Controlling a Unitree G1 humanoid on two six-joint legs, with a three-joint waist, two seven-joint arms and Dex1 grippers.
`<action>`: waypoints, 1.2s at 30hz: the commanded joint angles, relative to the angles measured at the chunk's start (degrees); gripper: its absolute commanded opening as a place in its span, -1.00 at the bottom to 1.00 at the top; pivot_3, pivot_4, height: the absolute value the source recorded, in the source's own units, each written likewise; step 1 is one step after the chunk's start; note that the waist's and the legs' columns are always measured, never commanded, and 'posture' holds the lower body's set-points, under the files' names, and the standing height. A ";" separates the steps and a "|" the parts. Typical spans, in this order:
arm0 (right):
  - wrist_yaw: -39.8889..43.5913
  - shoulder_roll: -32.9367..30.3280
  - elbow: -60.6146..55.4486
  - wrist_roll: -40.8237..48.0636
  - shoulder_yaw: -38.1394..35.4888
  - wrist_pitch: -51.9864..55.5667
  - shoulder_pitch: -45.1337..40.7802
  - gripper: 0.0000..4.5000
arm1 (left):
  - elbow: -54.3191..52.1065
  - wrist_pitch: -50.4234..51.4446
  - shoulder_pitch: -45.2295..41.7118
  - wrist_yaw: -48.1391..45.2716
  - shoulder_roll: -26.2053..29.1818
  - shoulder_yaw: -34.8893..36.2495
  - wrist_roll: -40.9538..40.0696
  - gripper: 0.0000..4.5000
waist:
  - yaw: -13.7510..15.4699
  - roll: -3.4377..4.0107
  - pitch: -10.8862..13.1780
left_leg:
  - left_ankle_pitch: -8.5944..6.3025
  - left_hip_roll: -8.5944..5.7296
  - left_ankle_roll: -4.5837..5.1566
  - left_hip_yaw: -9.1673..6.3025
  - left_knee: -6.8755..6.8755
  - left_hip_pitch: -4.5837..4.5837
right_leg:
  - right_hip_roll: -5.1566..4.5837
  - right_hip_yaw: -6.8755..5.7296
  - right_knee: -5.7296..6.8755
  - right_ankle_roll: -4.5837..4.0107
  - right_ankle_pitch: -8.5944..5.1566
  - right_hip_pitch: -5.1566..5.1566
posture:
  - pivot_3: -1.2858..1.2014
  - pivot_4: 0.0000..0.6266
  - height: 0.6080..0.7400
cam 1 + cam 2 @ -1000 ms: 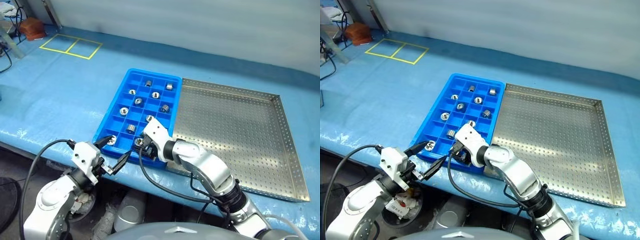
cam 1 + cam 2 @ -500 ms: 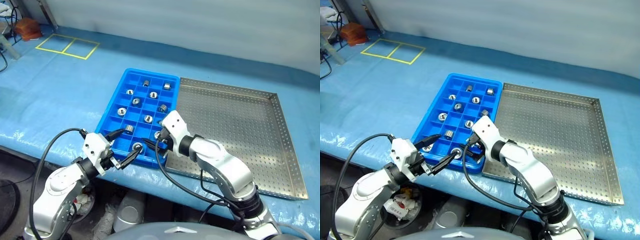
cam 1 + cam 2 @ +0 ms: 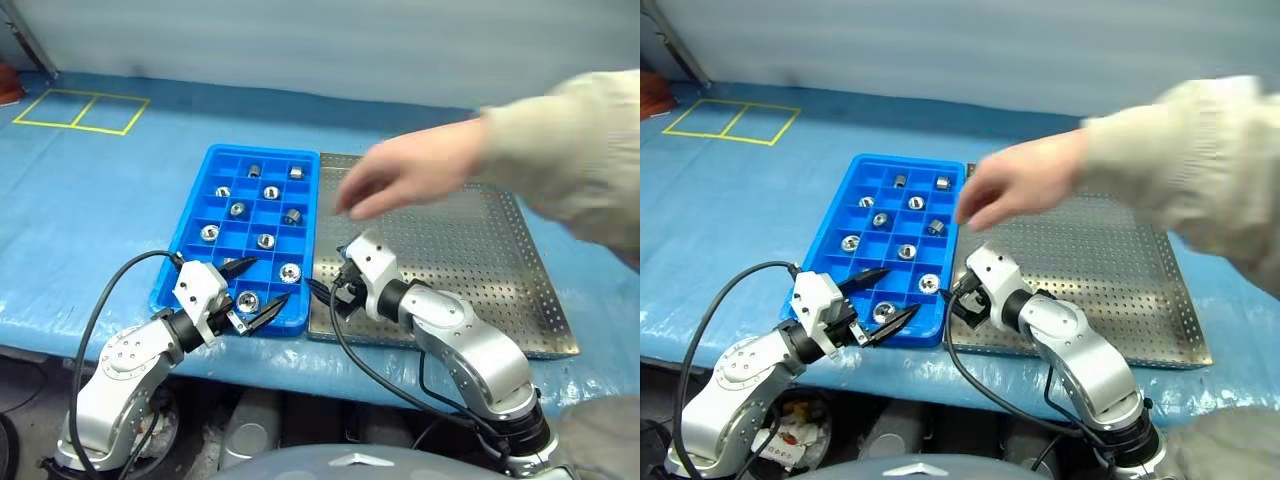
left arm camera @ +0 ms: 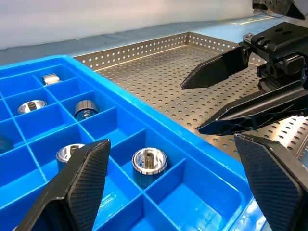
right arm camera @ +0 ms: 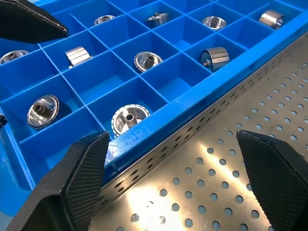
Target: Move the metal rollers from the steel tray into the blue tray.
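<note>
Blue sheeting is covering the table [image 3: 90, 200], where the blue tray [image 3: 190, 262] is sitting just beside the steel tray [image 3: 500, 250], at its 9 o'clock. All visible rollers [image 3: 290, 272] are lying in blue compartments; the steel floor is showing none. The left tool [image 3: 254, 291] is hovering open over the blue tray's near edge. The right tool [image 4: 211, 103] is gaping open, gripping nothing, over the steel tray's near-left corner. A person's hand [image 3: 405, 180] is reaching over at 12 o'clock from the right tool, the nearer arm.
</note>
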 commanded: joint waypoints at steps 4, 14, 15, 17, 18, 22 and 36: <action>0.10 -0.05 -1.34 0.71 0.31 -0.42 -0.74 0.98 | -0.22 -1.41 0.47 -0.44 0.07 0.54 -0.18 1.00 | -0.20 0.00 0.00 | 0.00 0.08 0.00 -0.05 0.01 0.00 | -0.03 0.00 0.01 0.00 0.00 0.00 | 0.28 -0.52 1.00; 0.00 -0.04 -0.98 0.91 0.93 -0.65 -0.85 0.98 | -0.05 -1.60 0.57 -0.61 -0.04 0.36 -0.07 1.00 | -0.11 0.00 0.00 | 0.00 0.08 0.00 -0.07 -0.02 -0.01 | -0.06 0.01 0.00 -0.01 0.00 -0.01 | 0.28 -0.52 1.00; -0.03 -0.05 -1.02 0.92 1.00 -0.66 -0.83 0.98 | -0.02 -1.64 0.57 -0.65 -0.04 0.33 -0.06 1.00 | -0.11 0.00 0.00 | 0.00 0.08 0.00 -0.08 -0.02 -0.01 | -0.06 0.01 0.00 -0.01 0.00 -0.02 | 0.28 -0.52 1.00; -0.09 -0.03 -0.91 0.97 1.05 -0.70 -0.92 0.98 | 0.16 -1.66 0.40 -0.76 -0.05 0.30 -0.06 1.00 | -0.10 0.00 0.00 | 0.00 0.08 0.00 -0.08 -0.03 -0.01 | -0.06 0.01 0.00 -0.01 0.00 -0.02 | 0.28 -0.52 1.00; -0.13 -0.04 -0.88 1.00 1.07 -0.71 -0.94 0.98 | 0.24 -1.70 0.36 -0.81 -0.06 0.28 -0.06 1.00 | -0.10 0.00 0.00 | 0.00 0.08 0.00 -0.08 -0.04 -0.01 | -0.07 0.01 -0.01 -0.01 -0.01 -0.02 | 0.28 -0.52 1.00; -0.29 -0.12 -0.84 0.98 1.15 -0.72 -1.00 0.98 | 0.51 -1.96 0.26 -0.93 -0.06 0.07 -0.12 1.00 | -0.10 0.01 0.01 | 0.00 0.08 0.00 -0.09 -0.04 -0.02 | -0.08 0.01 -0.01 -0.01 -0.01 -0.03 | 0.28 -0.52 1.00; -0.29 -0.33 -0.57 1.01 1.39 -0.81 -1.33 0.98 | 0.49 -2.32 0.73 -0.81 -0.11 -0.19 0.09 1.00 | -0.04 0.01 0.01 | 0.00 0.08 0.00 -0.11 -0.08 -0.02 | -0.08 0.01 -0.03 -0.02 -0.01 -0.04 | 0.29 -0.52 1.00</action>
